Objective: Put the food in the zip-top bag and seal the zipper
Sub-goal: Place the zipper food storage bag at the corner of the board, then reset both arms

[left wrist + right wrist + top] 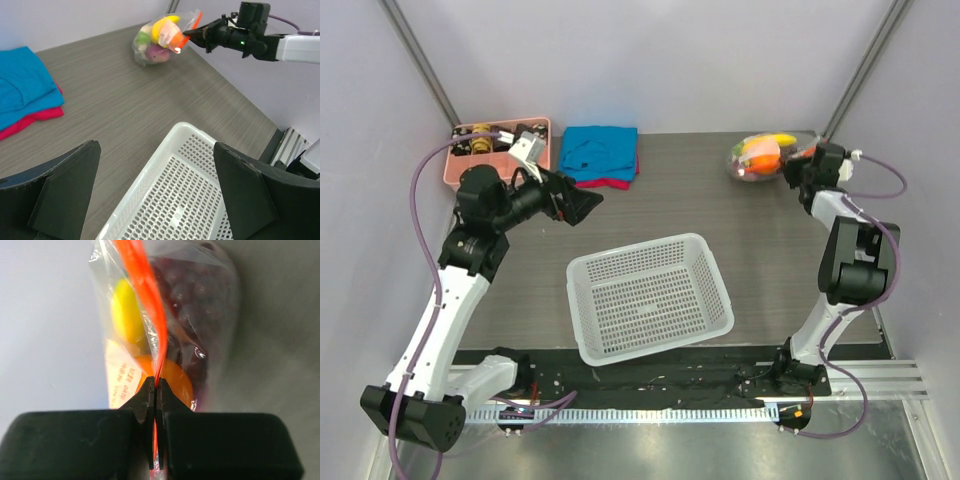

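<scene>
Right end effector (pixel 156 390): pinched on thin orange-red zipper strip (pixel 146 290).
Bag: crinkly clear plastic zip-top bag (pixel 758 158), fruit (pixel 161 31) inside, just ahead of its tips.
Left end effector (pixel 582 205): spread, empty.
Do: pinch firmly as you slide along strip.

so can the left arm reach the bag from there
Doubtful. The table between the open left gripper and the zip-top bag is bare, the basket sitting nearer, but the bag lies in the far right corner, where the right gripper pinches its zipper.
</scene>
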`<state>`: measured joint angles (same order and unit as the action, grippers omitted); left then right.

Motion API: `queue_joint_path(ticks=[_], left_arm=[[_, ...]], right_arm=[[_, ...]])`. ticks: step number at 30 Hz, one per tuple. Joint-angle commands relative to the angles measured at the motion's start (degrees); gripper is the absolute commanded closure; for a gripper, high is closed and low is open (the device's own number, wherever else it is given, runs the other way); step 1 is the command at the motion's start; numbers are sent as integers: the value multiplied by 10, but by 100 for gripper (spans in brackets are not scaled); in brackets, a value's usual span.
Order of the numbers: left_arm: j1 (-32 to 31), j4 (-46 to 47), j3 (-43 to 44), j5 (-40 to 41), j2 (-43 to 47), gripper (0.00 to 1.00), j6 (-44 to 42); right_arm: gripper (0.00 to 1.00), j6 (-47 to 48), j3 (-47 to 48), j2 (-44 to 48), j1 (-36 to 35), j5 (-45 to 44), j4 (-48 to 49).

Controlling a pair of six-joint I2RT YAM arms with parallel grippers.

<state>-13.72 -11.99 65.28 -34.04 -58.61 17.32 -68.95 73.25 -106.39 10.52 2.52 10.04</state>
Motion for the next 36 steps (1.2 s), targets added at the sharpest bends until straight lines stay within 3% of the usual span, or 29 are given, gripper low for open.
queue_joint_path(ticks=[1, 2, 5, 6, 9, 12, 16, 22, 27, 36], left_arm=[[4, -30, -24, -11, 6, 0, -35], [4, -40, -29, -11, 5, 0, -46], [4, -105, -25, 2, -7, 0, -102], [4, -125, -22, 5, -11, 0, -112], [4, -157, -16, 16, -19, 0, -129], [4, -203, 5, 41, -42, 0, -124], [4, -299, 88, 92, -92, 0, -127], [6, -436, 195, 151, -144, 0, -155], [6, -476, 167, 238, -125, 0, -158], [5, -486, 38, 304, -17, 0, -200]], right_arm=[[99, 17, -113, 49, 23, 85, 40], [99, 25, -123, 54, 27, 87, 31], [68, 62, -152, 80, 39, 77, 0], [46, 72, -156, 87, 42, 70, -14], [19, 118, -159, 117, 56, 61, -63], [8, 167, -159, 153, 67, 64, -97], [6, 236, -152, 213, 75, 78, -143], [3, 397, -104, 295, 78, 187, -246], [3, 547, -59, 340, 76, 222, -395], [0, 753, -140, 489, 34, 196, -523]])
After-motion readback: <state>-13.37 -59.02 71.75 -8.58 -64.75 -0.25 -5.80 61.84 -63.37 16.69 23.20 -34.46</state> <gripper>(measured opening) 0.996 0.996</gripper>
